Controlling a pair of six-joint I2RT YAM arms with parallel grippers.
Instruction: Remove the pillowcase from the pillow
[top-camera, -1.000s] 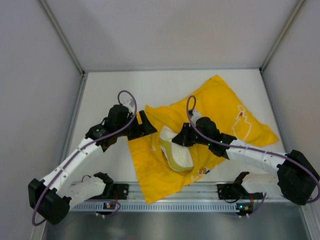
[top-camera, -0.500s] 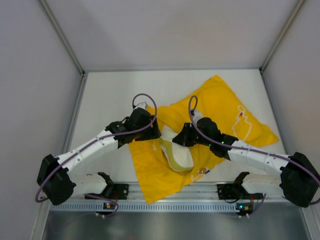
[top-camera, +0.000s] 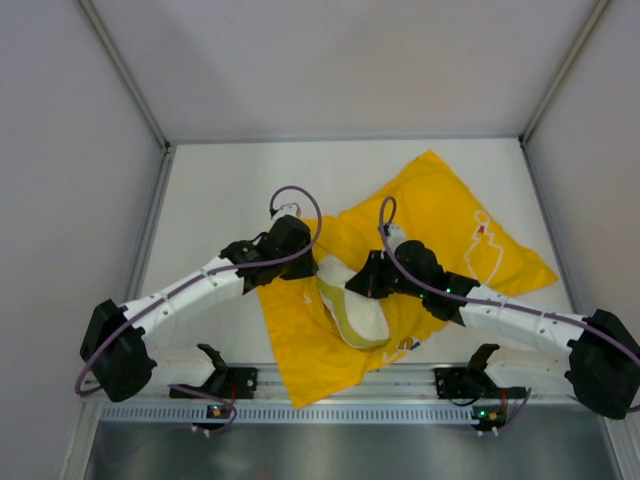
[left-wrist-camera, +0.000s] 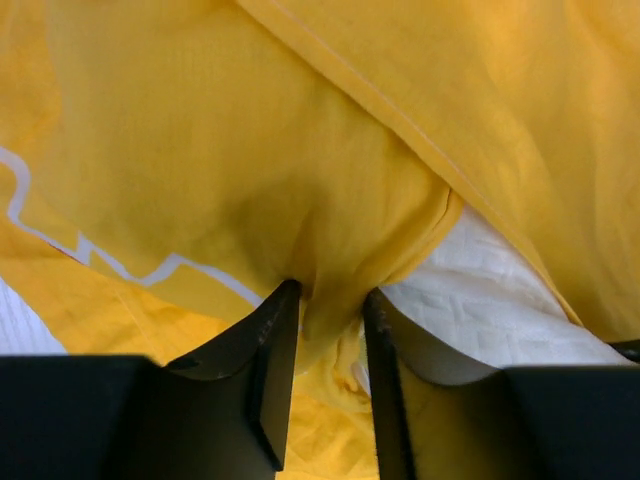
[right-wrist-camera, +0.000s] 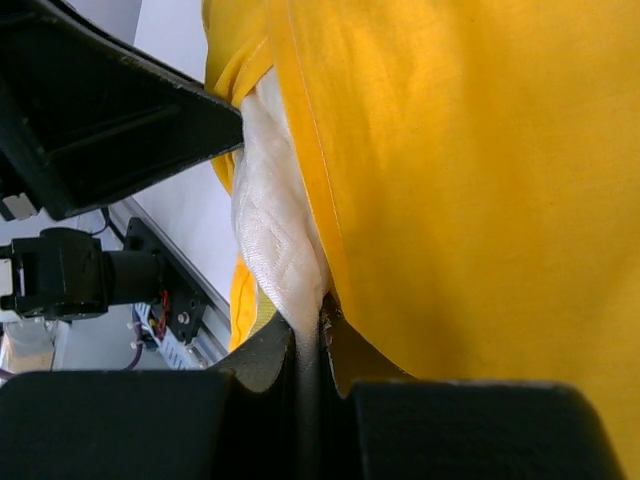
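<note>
The pillowcase (top-camera: 300, 370) lies with 1 corner at the near edge of the tabletop (top-camera: 220, 190). Since 1 second ago, the left gripper (left-wrist-camera: 328, 300) has swung in from the left and narrowed from wide open to pinch a fold of the case. The right gripper (right-wrist-camera: 322, 325) stays clamped tight on the quilted edge of the pillow (top-camera: 352, 310), which pokes partly out of the case's mouth. The rest of the case spreads toward the far right.

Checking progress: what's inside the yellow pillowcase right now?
The cream quilted pillow, one end poking from the pillowcase opening; how much remains inside is hidden by the yellow fabric.
</note>
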